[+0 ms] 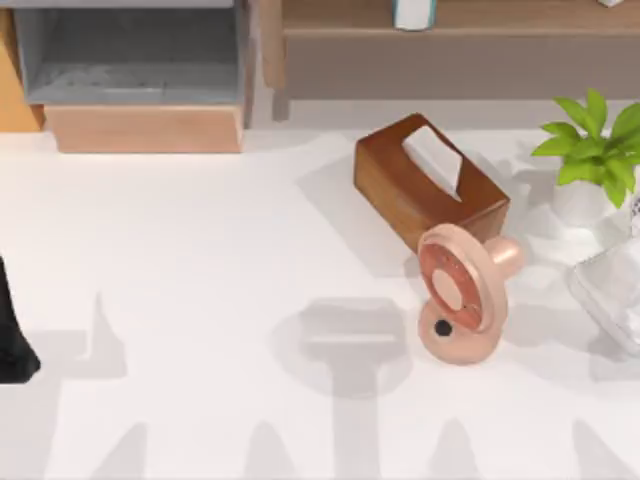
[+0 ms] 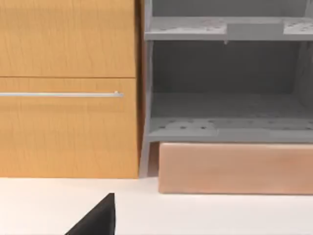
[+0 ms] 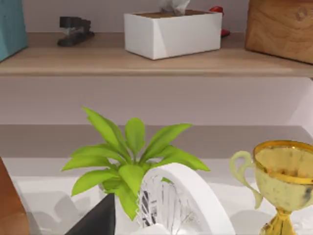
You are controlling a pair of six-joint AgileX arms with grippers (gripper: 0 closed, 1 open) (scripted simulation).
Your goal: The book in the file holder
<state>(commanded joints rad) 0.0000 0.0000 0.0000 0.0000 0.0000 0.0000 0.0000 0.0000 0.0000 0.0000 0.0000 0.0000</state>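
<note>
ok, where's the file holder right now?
Top view, far-left corner: the file holder sits beside an orange wooden cabinet, left of the long shelf. Its grey compartment holds nothing.

File holder (image 1: 130, 55) open-fronted — tissue box (image 1: 430, 180) well right.

The file holder (image 1: 130, 50) at eleven o'clock on the table (image 1: 200, 300) has dull grey walls that look speckled like stone, and its base is pale, smooth wood. Beside it, the cabinet (image 2: 68, 88) is golden wood with fine lines and a thin shiny metal handle (image 2: 61, 94). The tissue box (image 1: 425, 185) is dark, smooth brown wood with soft white paper poking out. The table looks white, flat and not shiny. The trophy (image 3: 283, 181) is shiny gold metal. The plant (image 3: 132, 156) has smooth, bright green leaves.
</note>
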